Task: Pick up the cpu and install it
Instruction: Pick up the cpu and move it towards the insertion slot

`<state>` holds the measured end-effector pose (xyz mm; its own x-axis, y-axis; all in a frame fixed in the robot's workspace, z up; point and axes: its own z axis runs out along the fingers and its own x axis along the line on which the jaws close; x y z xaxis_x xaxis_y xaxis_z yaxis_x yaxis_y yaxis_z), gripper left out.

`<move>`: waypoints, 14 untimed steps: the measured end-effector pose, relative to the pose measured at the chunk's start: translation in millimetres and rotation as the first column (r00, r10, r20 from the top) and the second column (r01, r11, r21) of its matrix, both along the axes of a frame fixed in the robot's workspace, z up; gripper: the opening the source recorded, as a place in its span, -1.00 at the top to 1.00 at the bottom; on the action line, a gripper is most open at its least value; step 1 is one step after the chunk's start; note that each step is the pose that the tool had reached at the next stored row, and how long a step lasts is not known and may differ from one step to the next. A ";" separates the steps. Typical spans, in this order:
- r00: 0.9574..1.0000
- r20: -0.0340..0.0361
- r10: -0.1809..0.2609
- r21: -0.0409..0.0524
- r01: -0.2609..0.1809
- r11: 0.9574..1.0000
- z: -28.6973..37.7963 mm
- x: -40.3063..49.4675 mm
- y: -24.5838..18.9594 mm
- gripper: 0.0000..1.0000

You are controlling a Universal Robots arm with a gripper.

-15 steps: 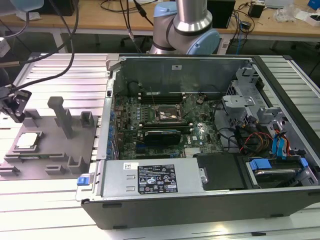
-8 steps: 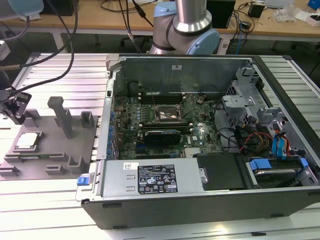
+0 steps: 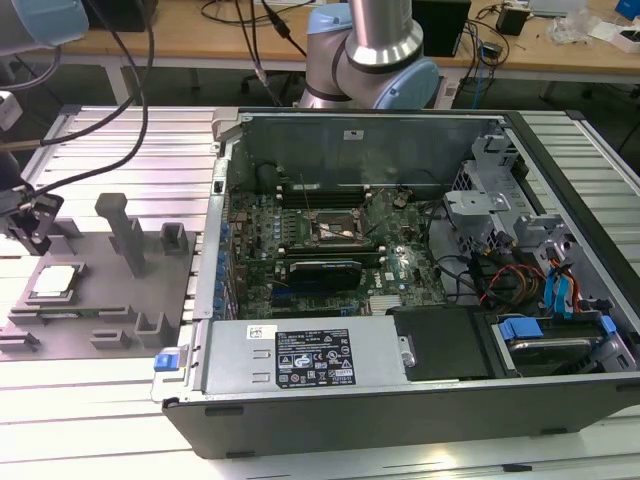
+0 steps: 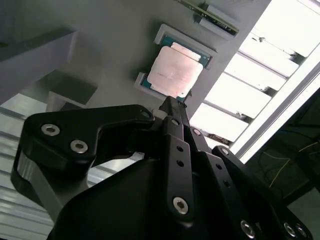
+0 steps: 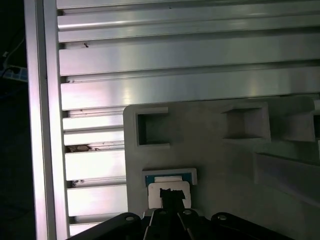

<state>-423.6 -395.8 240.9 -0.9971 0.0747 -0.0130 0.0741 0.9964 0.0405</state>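
My pincer is matte black with silver screw heads. The chip has a pale silver-white top edged in blue-green. Its tray is plain grey, and the desk is ribbed bright silver. The computer's board is green, with blue cables.

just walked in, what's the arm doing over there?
The arm's end effector is over the far edge of the cpu; whether it touches it I cannot tell. The cpu lies flat in its nest on the grey fixture plate, at the exterior view's left, not yet lifted. The open computer case lies beside the plate, with the motherboard socket inside it.
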 end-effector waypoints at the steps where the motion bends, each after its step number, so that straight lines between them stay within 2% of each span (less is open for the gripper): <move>1: 1.000 -0.001 0.000 0.000 0.000 1.000 -0.6 0.0 -0.9 0.79; 5: 1.000 -0.004 0.000 0.000 0.000 1.000 -3.7 -0.1 -9.4 0.79; 10: 1.000 -0.004 0.000 0.000 0.000 1.000 -3.9 -0.1 -9.7 0.79; 13: 1.000 -0.004 0.000 0.000 0.000 1.000 -7.4 0.0 -17.5 0.79; 14: 1.000 -0.004 0.000 0.000 0.000 1.000 -9.9 -0.1 -22.1 0.79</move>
